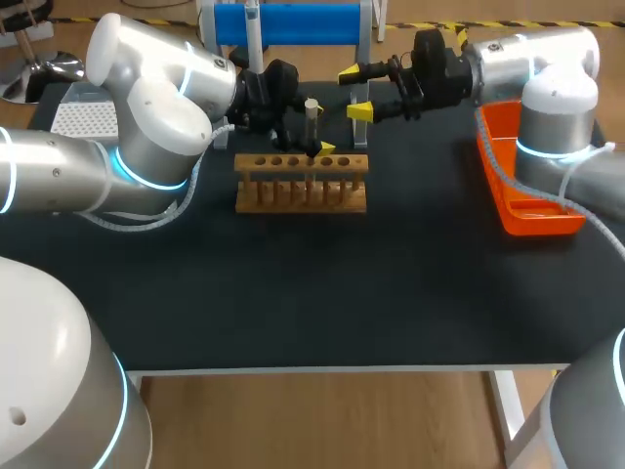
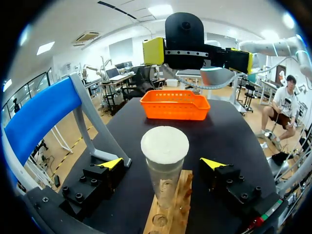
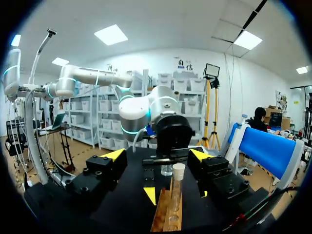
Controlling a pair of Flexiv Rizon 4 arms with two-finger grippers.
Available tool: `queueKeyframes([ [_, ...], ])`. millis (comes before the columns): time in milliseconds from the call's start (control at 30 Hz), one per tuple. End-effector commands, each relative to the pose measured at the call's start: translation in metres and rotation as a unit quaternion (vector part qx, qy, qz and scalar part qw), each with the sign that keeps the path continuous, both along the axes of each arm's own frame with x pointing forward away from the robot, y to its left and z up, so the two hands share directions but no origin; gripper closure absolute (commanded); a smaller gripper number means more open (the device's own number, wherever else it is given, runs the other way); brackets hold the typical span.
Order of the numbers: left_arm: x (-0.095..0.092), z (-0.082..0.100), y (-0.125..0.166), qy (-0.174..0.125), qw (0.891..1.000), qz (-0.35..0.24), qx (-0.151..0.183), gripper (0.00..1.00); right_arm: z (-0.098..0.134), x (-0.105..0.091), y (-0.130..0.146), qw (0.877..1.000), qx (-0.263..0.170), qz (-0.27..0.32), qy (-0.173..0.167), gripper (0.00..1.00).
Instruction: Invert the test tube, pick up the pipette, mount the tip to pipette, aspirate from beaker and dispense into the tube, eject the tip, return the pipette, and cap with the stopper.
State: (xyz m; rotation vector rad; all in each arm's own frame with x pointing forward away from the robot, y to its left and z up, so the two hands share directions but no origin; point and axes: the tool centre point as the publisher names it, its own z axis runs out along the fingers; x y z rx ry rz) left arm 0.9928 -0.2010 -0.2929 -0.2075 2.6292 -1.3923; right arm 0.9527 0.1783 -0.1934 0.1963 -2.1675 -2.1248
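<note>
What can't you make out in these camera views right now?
Head view: my left arm hides part of the white tip box; my right arm covers the far end of the orange tray.
Left wrist view: the tray's wall hides its inside.
All views: liquid in the test tube is unclear.

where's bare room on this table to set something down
Free: the table between wooden rack and near edge, and between rack and orange tray. Crowded over the rack: left tool around the test tube, right tool close behind.
</note>
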Motion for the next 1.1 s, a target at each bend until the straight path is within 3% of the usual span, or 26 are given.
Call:
queueKeyframes([
  [33,0.001,0.000,0.001,0.001,1.000,-0.002,0.000,0.00,-0.004,0.008,0.004,1.000,0.027,0.011,0.002,1.00],
  [733,-0.003,0.007,0.019,-0.006,1.000,0.020,-0.007,0.00,-0.006,0.007,0.010,1.000,0.017,0.015,-0.012,1.00],
  [1100,-0.004,0.007,0.020,-0.002,1.000,0.016,0.000,0.00,-0.006,0.012,0.027,0.999,-0.004,0.027,-0.016,1.00],
])
